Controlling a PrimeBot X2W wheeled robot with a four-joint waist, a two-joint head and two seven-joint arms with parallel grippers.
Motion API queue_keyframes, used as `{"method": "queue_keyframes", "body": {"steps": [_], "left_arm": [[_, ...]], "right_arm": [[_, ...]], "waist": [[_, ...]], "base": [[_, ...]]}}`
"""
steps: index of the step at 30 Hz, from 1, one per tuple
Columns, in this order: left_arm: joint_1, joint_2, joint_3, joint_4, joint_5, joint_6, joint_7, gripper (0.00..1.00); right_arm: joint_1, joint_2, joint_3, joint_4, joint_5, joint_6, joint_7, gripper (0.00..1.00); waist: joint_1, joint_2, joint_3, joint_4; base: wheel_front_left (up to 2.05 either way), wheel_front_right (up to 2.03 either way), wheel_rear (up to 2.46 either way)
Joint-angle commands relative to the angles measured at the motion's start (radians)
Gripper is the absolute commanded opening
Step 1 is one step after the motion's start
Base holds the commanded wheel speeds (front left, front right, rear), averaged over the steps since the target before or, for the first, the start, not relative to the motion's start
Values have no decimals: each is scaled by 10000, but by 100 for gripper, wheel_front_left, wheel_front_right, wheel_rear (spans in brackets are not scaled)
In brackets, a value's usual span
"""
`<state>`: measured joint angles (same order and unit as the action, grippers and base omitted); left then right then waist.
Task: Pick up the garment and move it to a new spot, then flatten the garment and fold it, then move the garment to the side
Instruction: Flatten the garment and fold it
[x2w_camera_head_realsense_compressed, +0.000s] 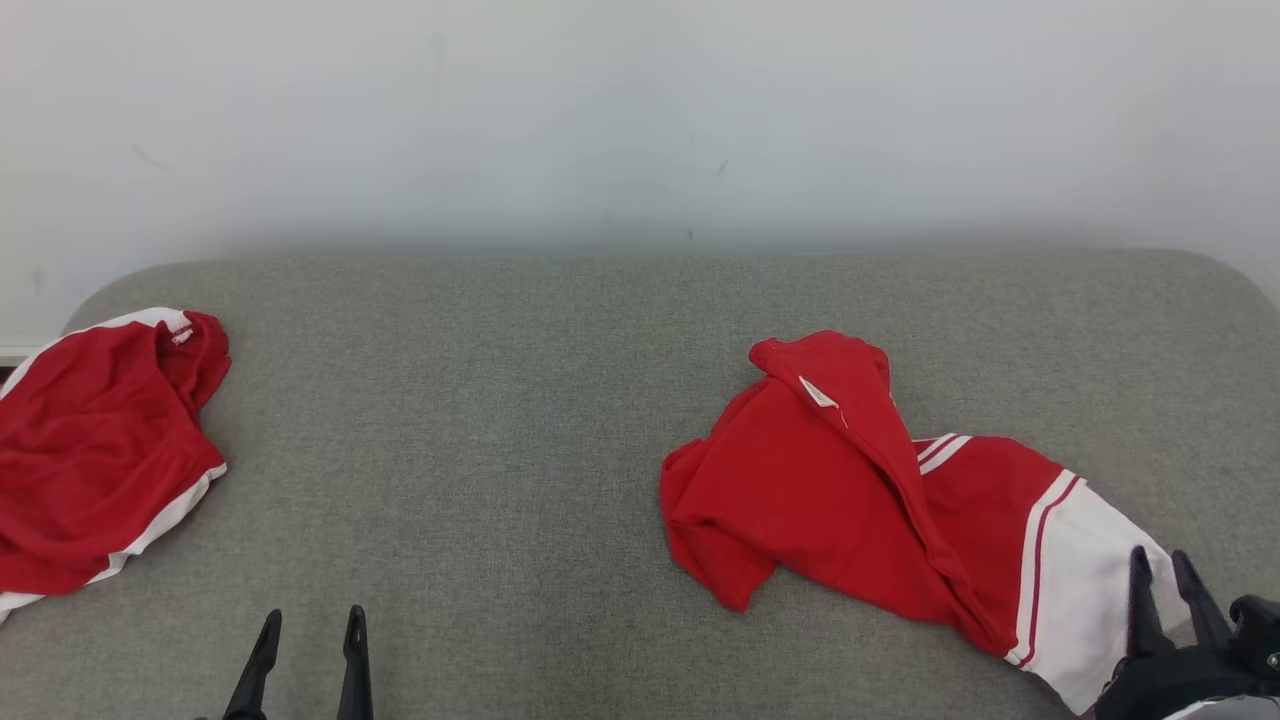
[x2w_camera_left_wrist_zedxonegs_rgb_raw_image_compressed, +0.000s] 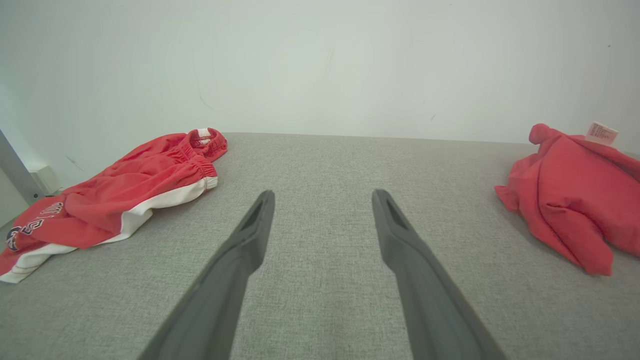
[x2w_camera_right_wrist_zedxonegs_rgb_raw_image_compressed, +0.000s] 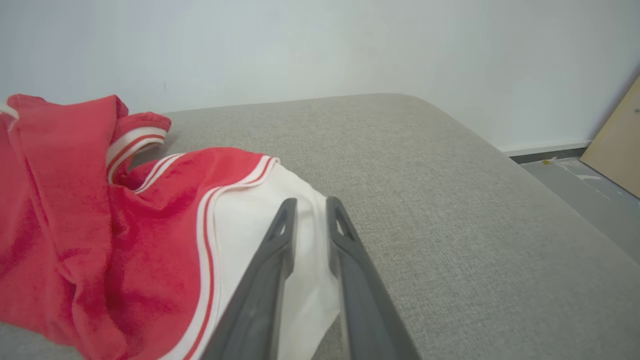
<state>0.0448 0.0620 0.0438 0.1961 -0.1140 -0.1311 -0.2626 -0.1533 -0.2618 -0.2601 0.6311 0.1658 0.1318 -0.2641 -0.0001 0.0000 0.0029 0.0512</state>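
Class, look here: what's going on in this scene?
The robot's right claw is opening above the white end of a crumpled red and white garment that lies on the grey cushion, not yet lifted. Its left claw hangs open over bare cushion. A second red garment lies further left.

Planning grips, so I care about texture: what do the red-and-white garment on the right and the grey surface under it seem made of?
Garment: soft knit cloth, likely jersey, matte; it lies in limp folds and looks slightly fuzzy up close. Fibre cannot be told.
Grey surface: woven upholstery-like fabric, matte; fine heathered weave, softly rounded corners suggest padding beneath.
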Motion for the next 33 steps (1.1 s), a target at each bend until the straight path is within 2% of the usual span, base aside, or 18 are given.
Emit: {"method": "queue_keyframes", "body": {"steps": [1,8,16,26,33], "left_arm": [[165,-31,39,12,-45,13,-34,100],[193,-41,89,-65,45,13,-34,100],[140,-17,209,-92,178,13,-34,100],[-322,-39,560,-138,-273,13,-34,100],[-1555,724,42,223,-487,13,-34,100]], "right_arm": [[76,121,7,-295,-98,-22,-4,100],[456,751,36,-2012,-390,-22,-4,100],[1060,1548,797,-3520,-596,-22,-3,100],[1332,1961,1443,-3624,-533,-22,-4,100],[1092,2086,1810,-3496,-370,-22,-4,100]], "waist": [[1,0,-34,-36],[1,0,-149,-30],[1,0,-214,18],[1,0,-67,-328],[1,0,255,-1313]], "base": [[0,0,0],[0,0,0],[0,0,0],[0,0,0],[0,0,0]]}}
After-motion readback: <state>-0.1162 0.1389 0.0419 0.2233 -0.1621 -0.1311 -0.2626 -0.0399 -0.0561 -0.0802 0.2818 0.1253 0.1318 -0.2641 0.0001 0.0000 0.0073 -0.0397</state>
